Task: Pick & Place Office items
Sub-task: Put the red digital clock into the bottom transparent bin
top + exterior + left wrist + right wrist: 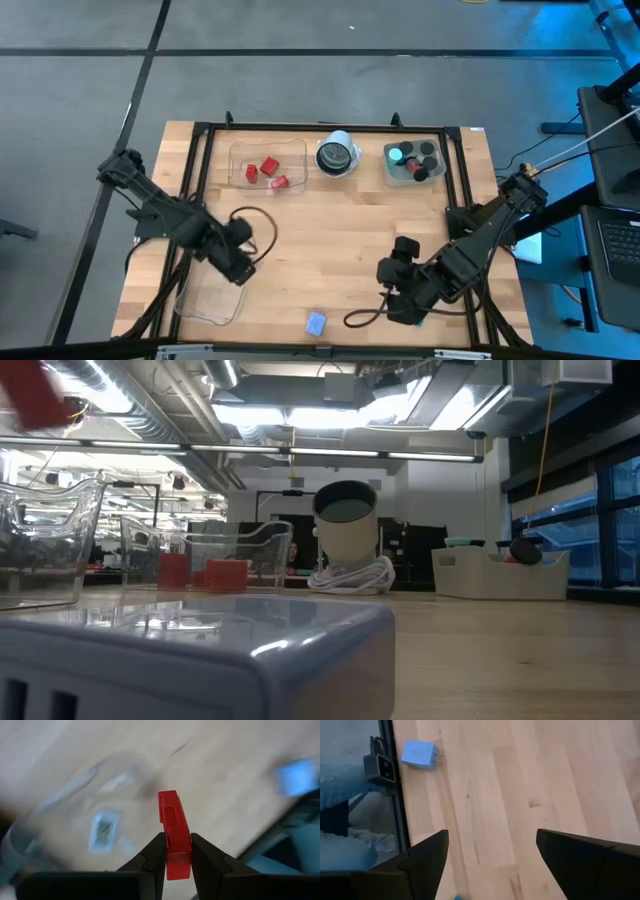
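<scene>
Two clear trays (268, 160) (415, 178) (210, 298), an opaque pale bin and a white-rimmed round object (337, 156) sit on the wooden table (330, 240), mostly along its far edge.

The right gripper (490, 865) hangs wide apart over bare wood, pale-blue rectangle (420, 755) beyond.

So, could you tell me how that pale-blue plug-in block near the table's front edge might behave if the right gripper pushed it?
The pale-blue block looks boxy and flat-sided, so it would probably slide, not roll. Its prongs might catch the wood. It seems rigid. The open right gripper holds nothing.

Wooden table (330, 240) bears trays (268, 165), blue rectangle (316, 322).
</scene>
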`<action>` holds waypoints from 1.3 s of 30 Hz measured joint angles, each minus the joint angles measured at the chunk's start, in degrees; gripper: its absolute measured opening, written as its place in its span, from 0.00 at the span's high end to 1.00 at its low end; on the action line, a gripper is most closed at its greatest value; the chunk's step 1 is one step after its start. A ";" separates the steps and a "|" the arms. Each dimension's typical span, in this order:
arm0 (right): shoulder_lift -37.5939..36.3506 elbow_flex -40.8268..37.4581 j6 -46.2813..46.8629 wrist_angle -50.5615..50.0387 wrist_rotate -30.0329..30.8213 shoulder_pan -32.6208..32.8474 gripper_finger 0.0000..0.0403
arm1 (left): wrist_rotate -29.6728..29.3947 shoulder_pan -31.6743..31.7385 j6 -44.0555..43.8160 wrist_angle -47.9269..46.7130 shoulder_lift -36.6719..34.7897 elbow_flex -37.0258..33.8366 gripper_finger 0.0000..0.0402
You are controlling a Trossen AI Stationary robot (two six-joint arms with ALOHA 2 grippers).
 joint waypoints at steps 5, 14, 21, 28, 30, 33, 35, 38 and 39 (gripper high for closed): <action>0.02 -0.02 0.10 -0.01 2.59 0.96 0.24 | 3.89 -4.80 -9.70 0.02 0.42 -5.60 0.83; 0.02 -0.04 3.08 0.00 2.42 1.08 0.24 | 11.88 -7.40 -13.28 9.60 0.44 -15.99 0.83; 0.04 -0.07 3.33 0.01 2.42 1.11 0.24 | 15.49 -7.34 -12.40 16.48 0.44 -21.83 0.83; 0.07 -0.07 3.31 0.02 2.42 1.11 0.24 | 18.27 -7.34 -11.76 18.56 0.47 -25.72 0.83; 0.07 -0.07 3.31 0.02 2.42 1.11 0.24 | 18.35 -7.34 -11.64 18.61 0.47 -26.13 0.83; 0.07 -0.07 3.31 0.02 2.43 1.11 0.24 | 18.20 -7.34 -10.18 18.67 0.47 -26.21 0.82; 0.08 -0.07 3.31 0.02 2.81 1.11 0.24 | 18.13 -7.34 -9.73 18.66 0.47 -26.21 0.82; 0.09 -0.07 3.30 0.02 3.74 1.11 0.24 | 18.01 -7.32 -9.14 18.66 0.47 -26.21 0.82; 0.09 -0.07 3.30 0.02 3.75 1.09 0.24 | 17.97 -7.32 -8.73 18.66 0.47 -26.21 0.82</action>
